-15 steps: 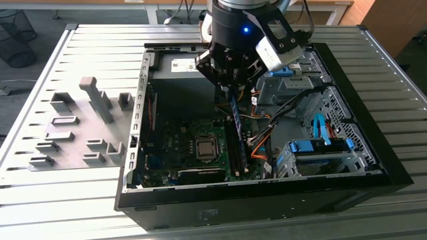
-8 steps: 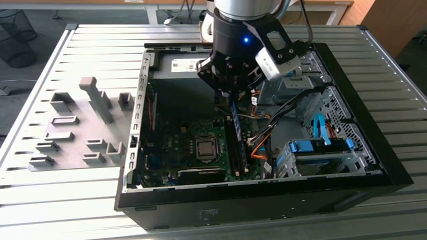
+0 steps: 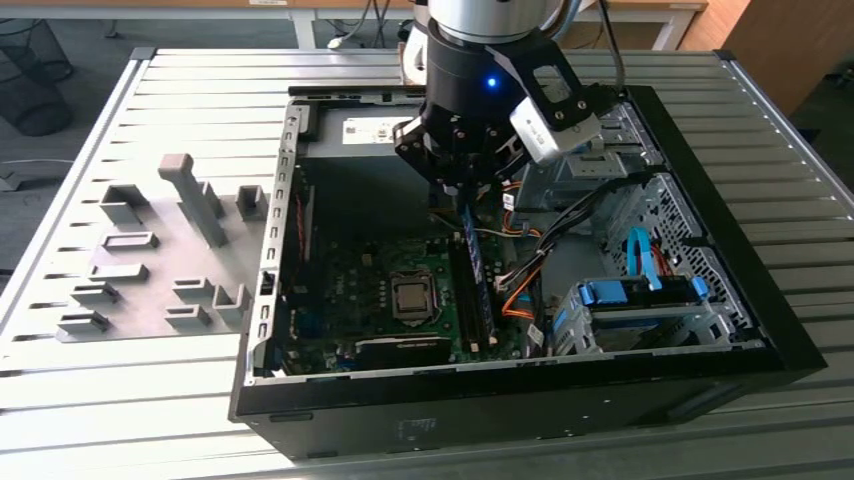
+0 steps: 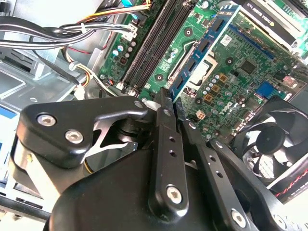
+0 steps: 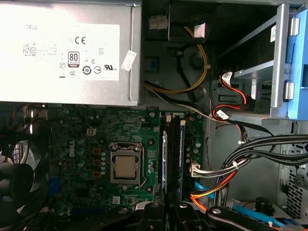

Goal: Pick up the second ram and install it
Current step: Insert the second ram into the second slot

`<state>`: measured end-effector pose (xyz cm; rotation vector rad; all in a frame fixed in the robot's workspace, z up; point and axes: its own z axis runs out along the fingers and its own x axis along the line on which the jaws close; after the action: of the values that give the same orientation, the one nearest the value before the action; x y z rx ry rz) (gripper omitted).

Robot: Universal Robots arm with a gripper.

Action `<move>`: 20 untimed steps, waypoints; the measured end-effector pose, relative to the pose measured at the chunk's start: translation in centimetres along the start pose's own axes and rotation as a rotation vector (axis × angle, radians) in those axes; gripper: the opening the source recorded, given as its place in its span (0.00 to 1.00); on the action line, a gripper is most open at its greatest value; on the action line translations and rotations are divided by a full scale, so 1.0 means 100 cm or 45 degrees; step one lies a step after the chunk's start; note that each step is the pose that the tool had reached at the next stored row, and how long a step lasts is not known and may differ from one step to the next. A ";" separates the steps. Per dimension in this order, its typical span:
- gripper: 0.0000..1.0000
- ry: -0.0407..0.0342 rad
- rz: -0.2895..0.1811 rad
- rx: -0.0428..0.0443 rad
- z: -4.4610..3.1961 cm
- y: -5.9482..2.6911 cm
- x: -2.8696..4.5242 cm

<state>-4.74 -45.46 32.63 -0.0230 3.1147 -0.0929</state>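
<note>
gripper (image 3: 466, 195) clamped on the second ram (image 3: 475, 275), over motherboard slots (image 5: 174, 159), inside open computer case (image 3: 747, 330)

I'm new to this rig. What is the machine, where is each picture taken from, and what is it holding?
A black-and-silver robot arm reaches into an open black computer case on a slatted grey metal table. The exterior view looks on from off the arm. Both wrist views ride on it, facing the green motherboard. Its jaws appear closed on a thin blue-green circuit-board stick, the second ram, beside long black slots. Grey block-shaped holders stand on the table.
</note>
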 end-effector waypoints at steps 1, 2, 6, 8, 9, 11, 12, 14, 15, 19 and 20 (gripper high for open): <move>0.14 0.0000 0.000 0.000 0.0000 0.0000 0.0000; 0.14 -0.0001 0.000 0.000 0.0001 -0.0002 0.0000; 0.14 -0.0002 0.000 0.000 0.0014 -0.0019 0.0001; 0.14 0.0000 0.000 0.000 0.0036 -0.0020 0.0000; 0.14 0.0000 0.000 0.000 0.0051 -0.0019 -0.0004; 0.14 0.0001 0.003 0.000 0.0085 -0.0017 -0.0024; 0.14 0.0002 0.004 0.000 0.0102 -0.0016 -0.0037; 0.14 0.0003 0.004 0.000 0.0138 -0.0015 -0.0055; 0.14 0.0003 0.004 0.000 0.0156 -0.0014 -0.0061; 0.14 0.0005 0.007 0.000 0.0266 -0.0010 -0.0067; 0.14 0.0005 0.007 0.000 0.0285 -0.0010 -0.0066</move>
<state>-4.00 -45.72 29.81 -0.0140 3.1150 -0.0925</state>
